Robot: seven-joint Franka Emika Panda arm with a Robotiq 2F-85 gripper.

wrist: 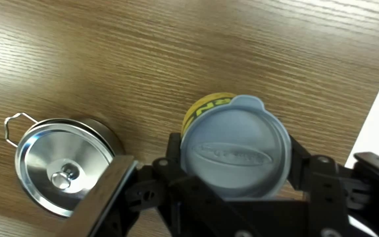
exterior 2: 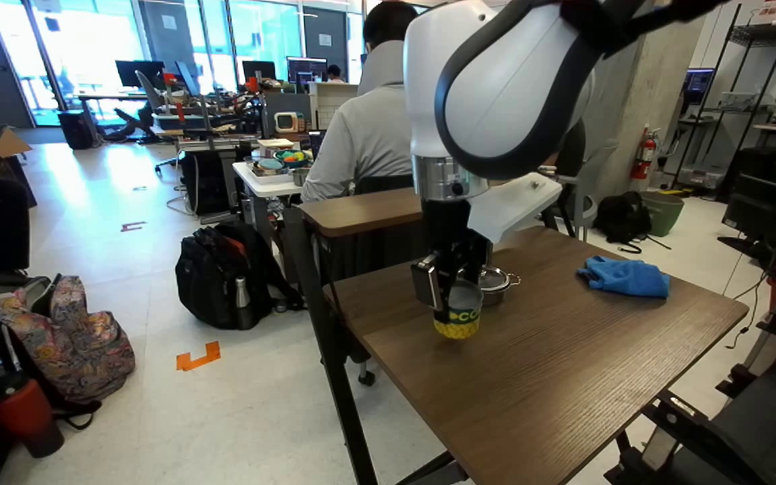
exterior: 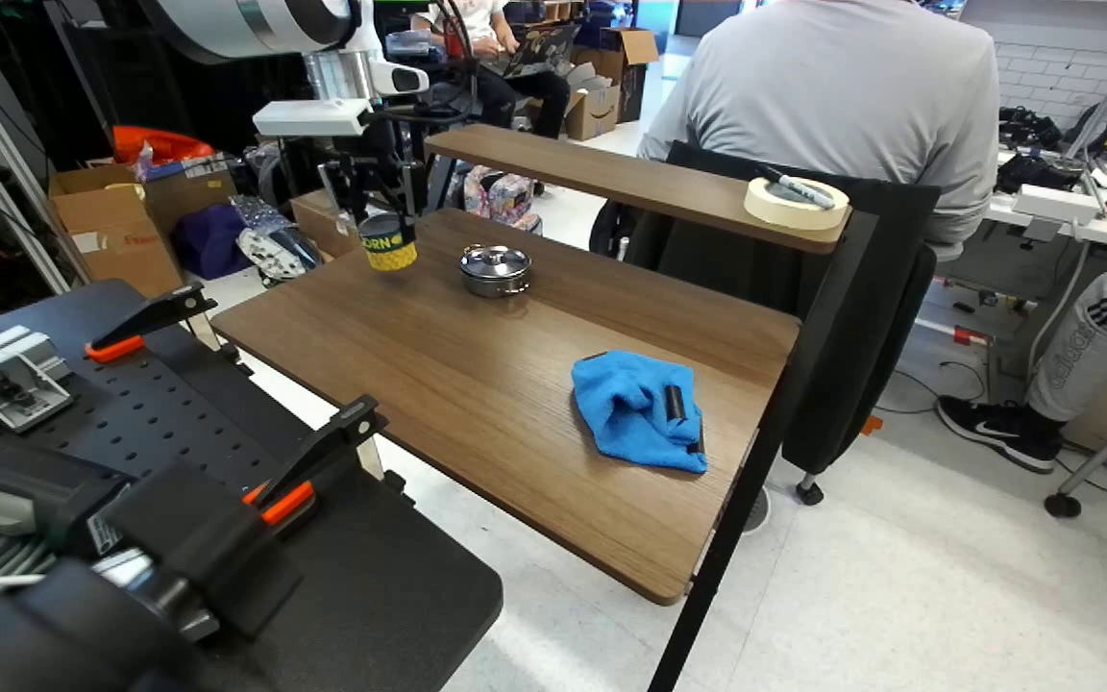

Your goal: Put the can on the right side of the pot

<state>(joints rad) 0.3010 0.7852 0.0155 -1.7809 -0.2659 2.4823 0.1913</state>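
The can [exterior: 388, 254] has a yellow corn label and a grey lid. It also shows in an exterior view [exterior 2: 458, 326] and in the wrist view [wrist: 235, 131]. My gripper [exterior: 382, 211] is shut on the can, one finger on each side, and holds it upright. The can seems slightly above the wooden table [exterior: 477, 384]; the exact gap is hard to tell. The small silver pot [exterior: 496, 271], lid on, stands on the table near the can, apart from it. In the wrist view the pot [wrist: 61, 164] is left of the can, partly hidden by my gripper.
A blue cloth [exterior: 635, 408] with dark pieces lies farther along the table. A raised wooden shelf [exterior: 602, 178] along one side carries a roll of tape [exterior: 794, 204] and a marker. A person [exterior: 832, 106] sits just behind the shelf. Clamps [exterior: 318, 461] sit at the robot's bench.
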